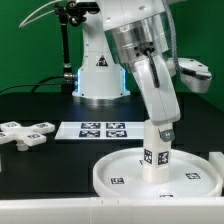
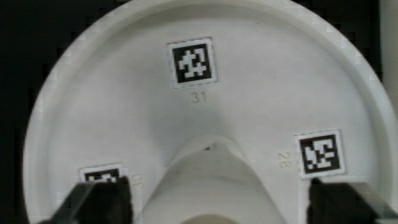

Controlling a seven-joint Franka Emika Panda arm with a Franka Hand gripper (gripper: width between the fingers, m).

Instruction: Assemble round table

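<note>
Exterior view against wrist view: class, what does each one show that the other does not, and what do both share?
Only the exterior view: the foot and the marker board on the table, and the arm's base. Only the wrist view: a close look down onto the disc, with two tags large and sharp. Both: the disc, the leg upright on it, and the gripper holding the leg.

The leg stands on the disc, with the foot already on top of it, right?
No: the exterior view shows the foot lying on the tabletop, at that view's left. The leg does stand on the disc, in the tool.
</note>
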